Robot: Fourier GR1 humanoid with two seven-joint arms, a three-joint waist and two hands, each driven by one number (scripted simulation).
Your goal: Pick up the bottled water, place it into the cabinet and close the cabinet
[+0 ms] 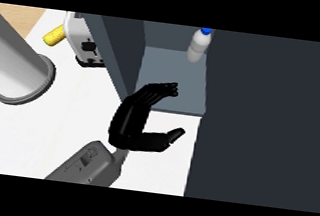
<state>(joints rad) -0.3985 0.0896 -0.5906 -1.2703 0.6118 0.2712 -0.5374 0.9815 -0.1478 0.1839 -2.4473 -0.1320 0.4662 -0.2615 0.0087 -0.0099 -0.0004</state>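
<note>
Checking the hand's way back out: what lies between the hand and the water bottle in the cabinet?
Nothing: in the head view only bare cabinet shelf separates the open hand from the water bottle.

Grey forearm, black hand

One hand (140, 127) showed in the head view: matte black, with slender segmented fingers (156, 90) and a shorter thumb (175, 133). Its forearm (89, 164) was a smooth grey casing, boxy with rounded edges, bearing a small dark recessed marking on top.

Even flat light, counter (33, 135) bright white lower left; cabinet (273, 124) dark, right side of frame. Soft edges throughout, no glare, faint shadows.
</note>
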